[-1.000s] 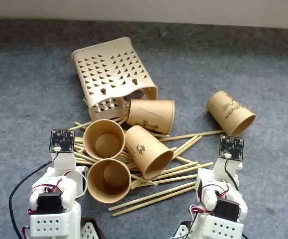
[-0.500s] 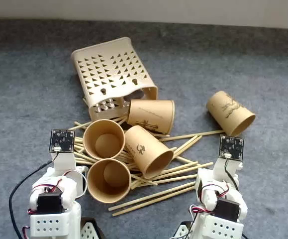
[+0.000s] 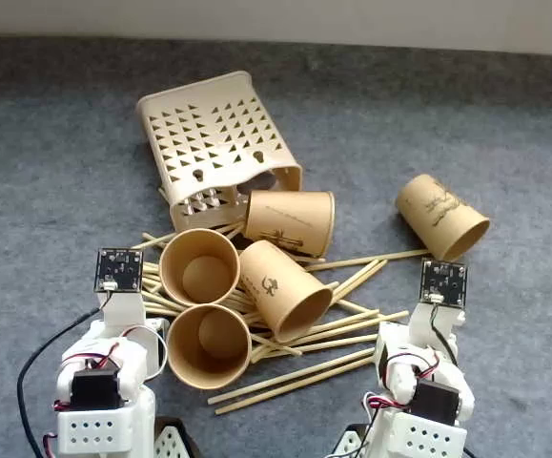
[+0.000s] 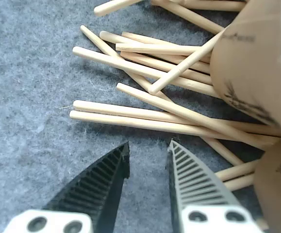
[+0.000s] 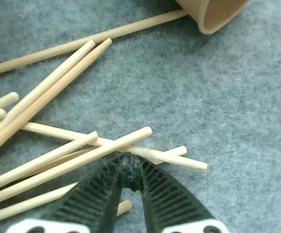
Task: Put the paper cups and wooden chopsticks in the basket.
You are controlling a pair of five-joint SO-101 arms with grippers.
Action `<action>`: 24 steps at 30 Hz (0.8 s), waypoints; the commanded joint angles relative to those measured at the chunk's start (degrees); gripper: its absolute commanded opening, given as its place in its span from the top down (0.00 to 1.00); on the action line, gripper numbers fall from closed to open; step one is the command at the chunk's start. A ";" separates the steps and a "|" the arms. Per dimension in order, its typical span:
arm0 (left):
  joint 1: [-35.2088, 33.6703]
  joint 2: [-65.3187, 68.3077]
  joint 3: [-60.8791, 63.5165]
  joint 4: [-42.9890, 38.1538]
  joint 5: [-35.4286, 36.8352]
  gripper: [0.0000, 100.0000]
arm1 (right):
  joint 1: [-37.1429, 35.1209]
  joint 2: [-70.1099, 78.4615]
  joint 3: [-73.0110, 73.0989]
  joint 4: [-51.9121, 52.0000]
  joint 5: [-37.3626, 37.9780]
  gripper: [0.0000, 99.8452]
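The basket (image 3: 220, 143) lies tipped on its side toward the far edge of the table (image 3: 56, 191), with its opening turned to the near edge. A cup (image 3: 290, 221) lies on its side right at that opening, against the basket's rim and across part of the way in.

Just nearer, at the middle of the table, two cups (image 3: 199, 267) (image 3: 207, 345) sit mouth up and touching each other. A third cup (image 3: 285, 289) lies on its side against them. A lone cup (image 3: 441, 217) lies on its side well apart, toward the right edge.

The chopsticks (image 3: 333, 334) are strewn under and around the bunched cups. They cross one another, and many are pinned beneath the cups.

The left gripper (image 4: 147, 145) hangs over bare table by the near left corner. Its jaws are a little apart, just short of a row of chopsticks that run under a cup's side.

The right gripper (image 5: 129, 162) is by the near edge toward the right, jaws together. Its tips are at a spot where several chopsticks cross; whether it nips one I cannot tell. The lone cup's rim lies beyond it.
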 commanded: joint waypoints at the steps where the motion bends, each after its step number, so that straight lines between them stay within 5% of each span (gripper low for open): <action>1: 0.04 -0.40 1.10 0.09 0.00 0.86 | -0.57 -0.57 6.64 0.31 0.44 0.99; 24: 0.04 -0.40 1.10 0.09 0.00 0.86 | -0.31 -0.57 5.85 -0.22 0.53 0.99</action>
